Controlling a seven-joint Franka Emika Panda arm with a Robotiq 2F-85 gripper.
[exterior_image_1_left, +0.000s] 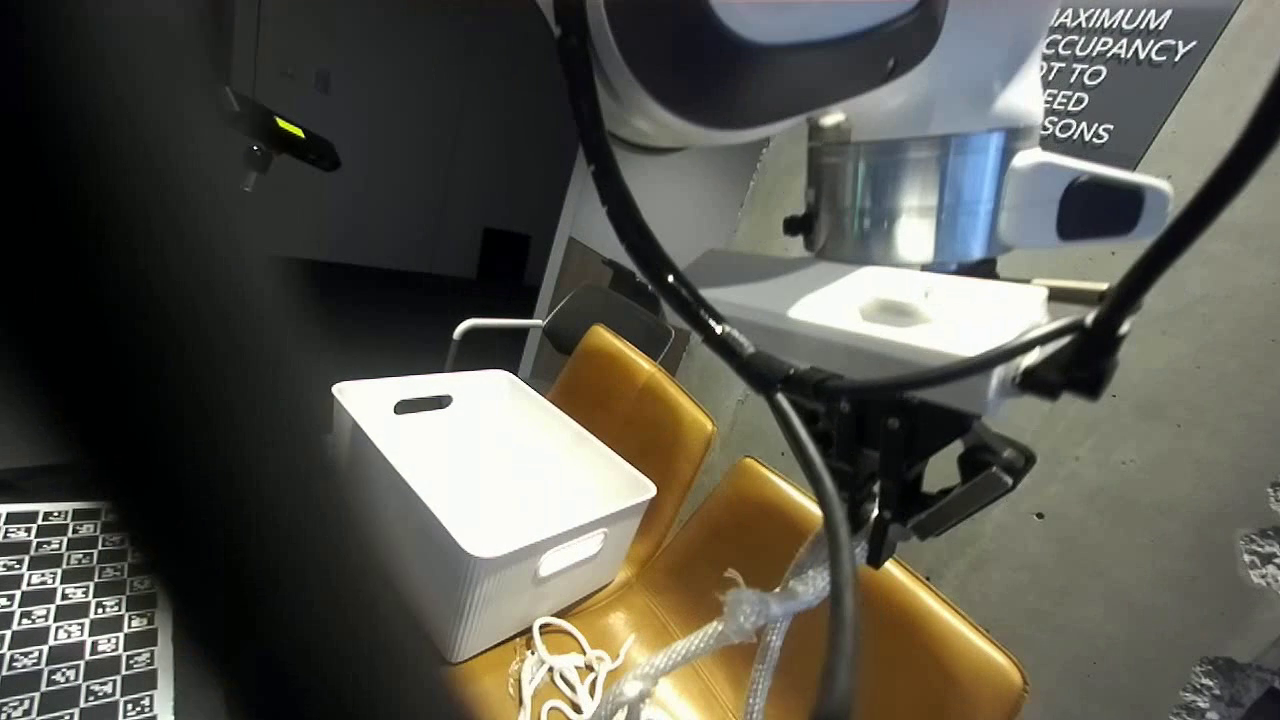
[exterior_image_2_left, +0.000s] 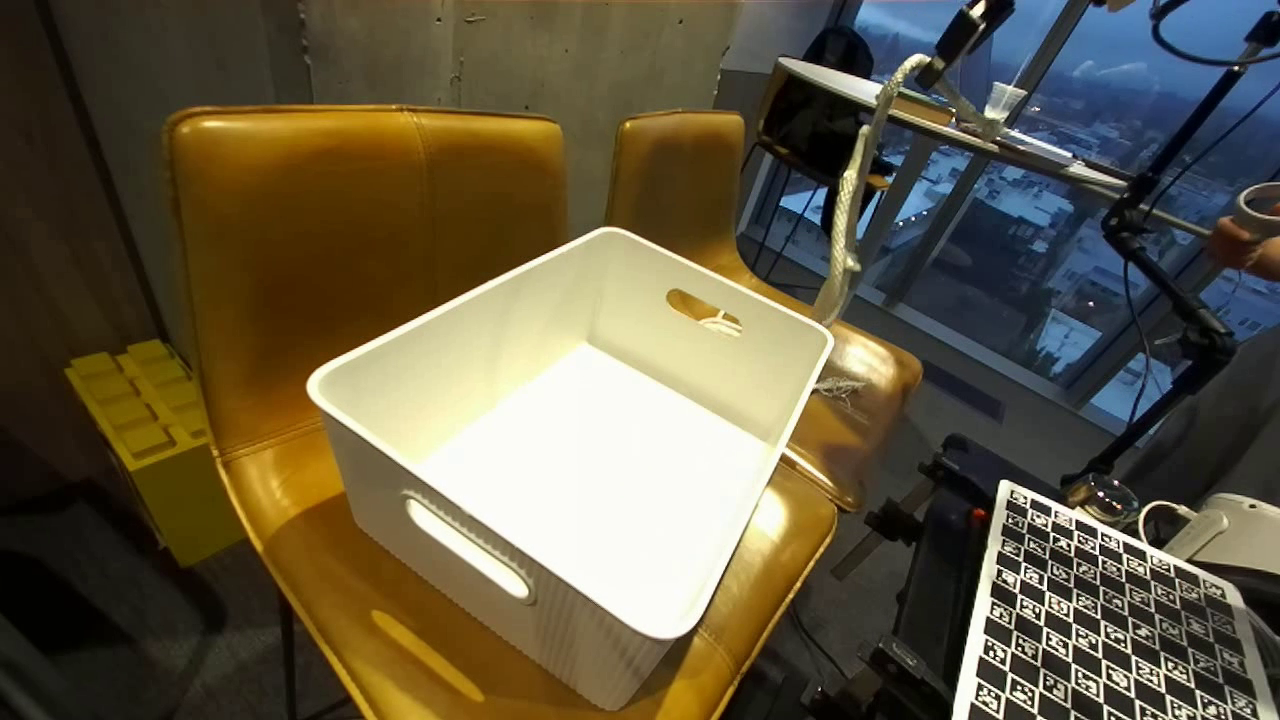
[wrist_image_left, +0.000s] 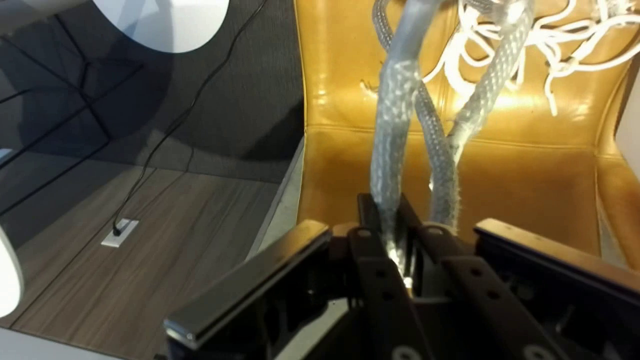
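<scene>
You are holding a pale braided rope (wrist_image_left: 392, 120) in the jaws, which are standing narrow and close around it. In the wrist view, a second strand (wrist_image_left: 441, 170) is passing just to the right of the grip; you cannot tell whether the jaws are pinching that one too.

The governing relation: the rope is leading downward from the jaws and is not hanging plumb. In an exterior view, the long axis of the rope (exterior_image_1_left: 690, 645) is running down and leftward from the jaws through a frayed knot (exterior_image_1_left: 745, 612); its lower end is not showing clearly.

Below, white cords (wrist_image_left: 550, 40) are lying in loose loops on a tan chair (wrist_image_left: 340, 165).

Farther out, in an exterior view, a white bin (exterior_image_1_left: 510, 595) is standing mouth up, lower than the jaws and well to their left, on the neighbouring chair (exterior_image_2_left: 380, 190). In an exterior view, the rope (exterior_image_2_left: 850, 200) is dropping out of sight behind the bin's far right corner, so, as far as it is showing, it is lying outside the rim.
</scene>
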